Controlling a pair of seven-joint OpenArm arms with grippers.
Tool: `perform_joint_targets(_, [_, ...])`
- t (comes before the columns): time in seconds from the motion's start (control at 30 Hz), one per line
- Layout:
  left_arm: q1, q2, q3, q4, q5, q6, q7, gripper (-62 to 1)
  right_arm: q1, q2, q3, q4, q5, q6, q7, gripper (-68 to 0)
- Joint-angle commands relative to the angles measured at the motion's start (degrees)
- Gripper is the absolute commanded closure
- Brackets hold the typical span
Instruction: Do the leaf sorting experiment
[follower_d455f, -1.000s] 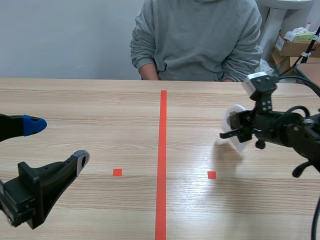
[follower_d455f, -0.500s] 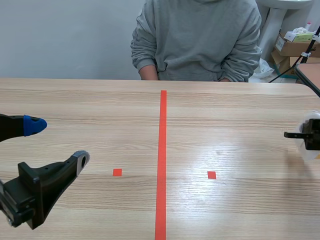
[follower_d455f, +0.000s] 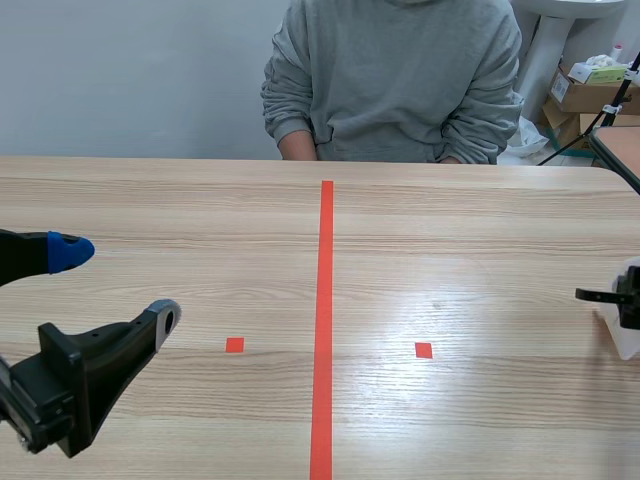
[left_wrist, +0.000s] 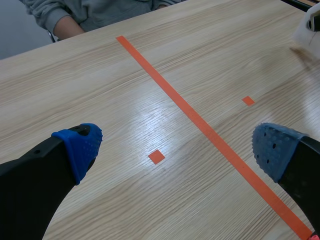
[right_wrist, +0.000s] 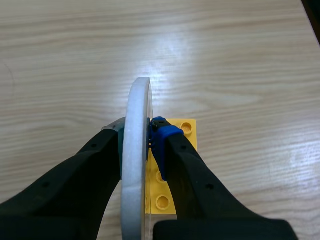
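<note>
My right gripper (right_wrist: 136, 137) is shut on a thin white disc (right_wrist: 134, 165), which it holds edge-on between its pads. A yellow studded brick (right_wrist: 171, 172) shows right behind the disc, under the right finger; whether it lies on the table or hangs on the disc I cannot tell. In the scene view this gripper (follower_d455f: 618, 297) and the white disc (follower_d455f: 626, 330) sit at the table's far right edge. My left gripper (follower_d455f: 117, 285) hangs open over the left side of the table, with nothing between its blue pads (left_wrist: 80, 147). No leaves are in view.
A person in a grey sweatshirt (follower_d455f: 395, 70) sits across the table, hands out of sight. A red tape line (follower_d455f: 324, 320) runs down the middle, with small red squares (follower_d455f: 234, 344) on either side. Cardboard boxes (follower_d455f: 590, 85) stand beyond the far right corner.
The right arm has drawn back from the right middle of the table to its far right edge, carrying the white disc. The left arm has barely moved.
</note>
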Motion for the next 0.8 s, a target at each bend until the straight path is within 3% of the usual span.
perform_joint_targets(0.0, [0.0,0.3,-0.1,0.5,-0.3,-0.2,-0.7,-62.3,0.8,0.9,0.5,-1.0,0.4,0.0,1.0,-5.9])
perform_joint_targets(0.3, [0.0,0.3,-0.1,0.5,-0.3,-0.2,-0.6,-62.3,0.7,0.9,0.5,-2.2,0.4,0.0,1.7,-6.0])
perform_joint_targets(0.4, [0.0,0.3,-0.1,0.5,-0.3,-0.2,-0.6,-62.3,0.7,0.9,0.5,-2.2,0.4,0.0,1.7,-8.9])
perform_joint_targets(0.53, [0.0,0.3,-0.1,0.5,-0.3,-0.2,-0.1,-62.3,0.7,0.9,0.5,-2.2,0.4,0.0,1.7,-18.2])
perform_joint_targets(0.77, [0.0,0.3,-0.1,0.5,-0.3,-0.2,0.2,-62.3,0.6,0.9,0.5,-2.2,0.4,0.7,1.7,-40.4])
